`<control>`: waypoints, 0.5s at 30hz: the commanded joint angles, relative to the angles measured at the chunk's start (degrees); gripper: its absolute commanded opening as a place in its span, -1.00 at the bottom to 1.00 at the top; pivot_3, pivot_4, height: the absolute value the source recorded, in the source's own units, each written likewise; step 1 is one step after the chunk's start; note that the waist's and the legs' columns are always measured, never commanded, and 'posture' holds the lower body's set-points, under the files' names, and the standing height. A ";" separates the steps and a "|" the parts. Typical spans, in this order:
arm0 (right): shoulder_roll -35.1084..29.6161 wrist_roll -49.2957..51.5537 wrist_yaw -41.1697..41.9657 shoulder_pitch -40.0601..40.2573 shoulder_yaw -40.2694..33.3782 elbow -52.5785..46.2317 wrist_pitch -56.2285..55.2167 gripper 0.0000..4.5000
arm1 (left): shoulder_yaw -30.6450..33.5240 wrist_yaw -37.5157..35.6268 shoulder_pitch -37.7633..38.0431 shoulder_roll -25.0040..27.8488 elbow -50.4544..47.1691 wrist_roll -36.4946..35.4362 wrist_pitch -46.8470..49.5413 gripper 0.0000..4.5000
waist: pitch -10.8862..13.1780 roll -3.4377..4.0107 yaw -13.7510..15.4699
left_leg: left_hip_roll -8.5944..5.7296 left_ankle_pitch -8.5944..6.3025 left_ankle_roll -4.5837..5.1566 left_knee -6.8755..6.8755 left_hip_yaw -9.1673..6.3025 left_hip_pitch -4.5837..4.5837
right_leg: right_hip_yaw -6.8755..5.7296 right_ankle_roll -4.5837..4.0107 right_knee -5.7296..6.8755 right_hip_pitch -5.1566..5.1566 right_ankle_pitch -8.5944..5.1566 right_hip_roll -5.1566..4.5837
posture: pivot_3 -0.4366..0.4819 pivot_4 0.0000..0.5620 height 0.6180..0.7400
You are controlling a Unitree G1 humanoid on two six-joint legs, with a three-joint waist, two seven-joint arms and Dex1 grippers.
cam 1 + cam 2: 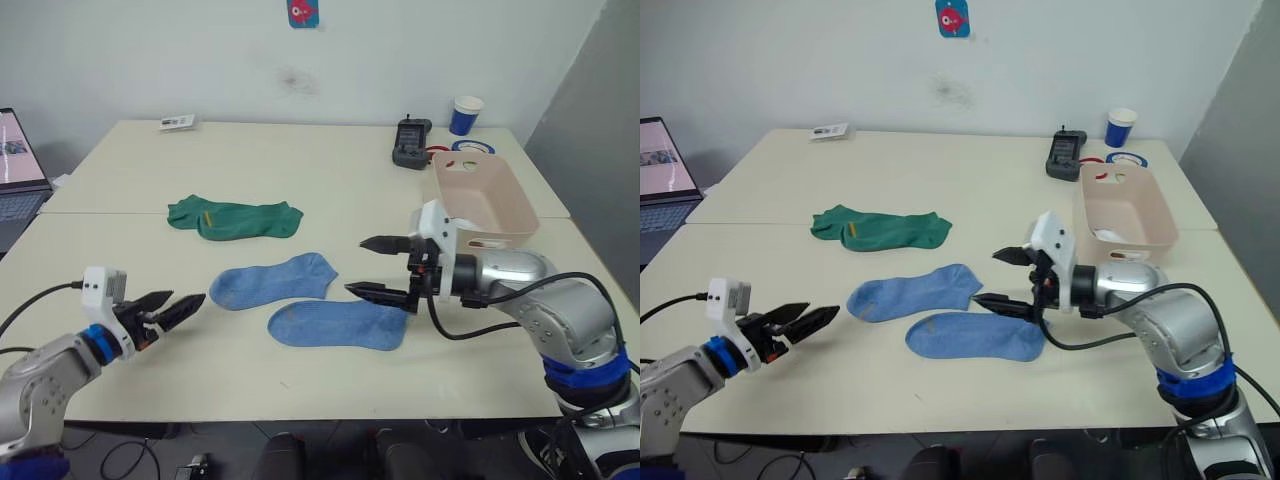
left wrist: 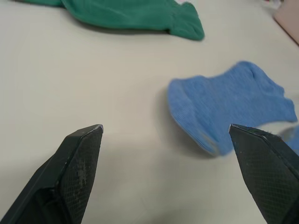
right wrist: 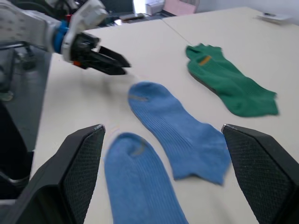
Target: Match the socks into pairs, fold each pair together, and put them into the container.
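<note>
Table (image 1: 300,160): cream top carries everything; laptop (image 1: 20,160) at the robot's far left, dark device (image 1: 411,142) and blue-and-white paper cup (image 1: 466,114) at the far side.
Container (image 1: 505,205): beige-pink tub at the robot's right, just behind the right arm; something white lies inside near the front wall, cannot tell if it is the white pair.
Green pair (image 1: 235,218): lies flat as one shape beyond the blue socks; cannot tell if two socks are stacked. Yellow mark visible.
Far blue sock (image 1: 272,279): flat, well apart from the tub.
Near blue sock (image 1: 338,324): flat, toe end touching or just under the far sock's middle.
Right gripper (image 1: 383,268): fingers wide apart, one high, one low beside the near sock's cuff end; holds nothing.
Left gripper (image 1: 172,309): fingers apart, empty, pointing at the far sock's toe, near but not touching.
Risk 1: a pinch at the near sock's toe may catch both blue socks unevenly and drag them askew.
Risk 2: thin fabric on a flat top; fingers may close on the table and slip off.
View difference: right wrist view shows both blue socks lengthwise with the left gripper beyond; left wrist view shows the far sock's toe edge lifted slightly off the table.
</note>
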 commanded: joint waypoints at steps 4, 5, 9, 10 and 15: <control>-0.49 -2.00 -0.57 0.62 0.27 -0.02 -3.28 0.92 | -6.63 -0.95 -4.90 -0.08 3.92 3.60 -2.28 0.99 | -0.01 -0.03 0.10 | 0.02 0.00 0.00 0.01 0.14 0.01 | 0.11 -0.05 -0.01 -0.03 0.05 -0.05 | -0.05 -0.47 1.00; -0.68 -2.06 -0.59 1.02 0.13 -0.09 -3.48 0.92 | -7.54 -0.90 -4.92 0.05 4.27 4.32 -2.44 0.99 | -0.01 -0.02 -0.04 | 0.05 0.00 0.00 0.00 0.14 0.01 | 0.11 -0.05 -0.01 -0.03 0.05 -0.03 | -0.05 -0.47 1.00; -1.23 -2.58 -0.81 2.36 -0.39 0.11 -4.67 0.92 | -8.44 -1.33 -5.21 0.17 5.32 4.84 -3.05 0.59 | -0.01 -0.03 -0.61 | 0.13 0.00 0.00 -0.04 0.05 0.03 | 0.04 -0.05 0.06 -0.05 0.04 0.05 | -0.05 -0.47 1.00; -1.27 -2.67 -0.86 2.69 -0.49 0.09 -4.88 0.92 | -8.49 -1.67 -5.20 0.30 5.29 4.73 -3.04 0.45 | -0.01 -0.02 -0.72 | 0.14 0.00 0.00 -0.05 0.03 0.03 | 0.02 -0.04 0.07 -0.05 0.04 0.06 | -0.05 -0.47 1.00; -1.31 -3.61 -1.04 4.21 -0.25 0.06 -5.92 0.92 | -8.93 -3.11 -6.26 1.26 5.08 5.34 -4.26 -0.28 | -0.01 -0.03 -0.84 | 0.12 0.00 0.00 -0.04 0.02 0.03 | 0.03 -0.01 0.08 -0.04 0.02 0.06 | -0.05 -0.47 1.00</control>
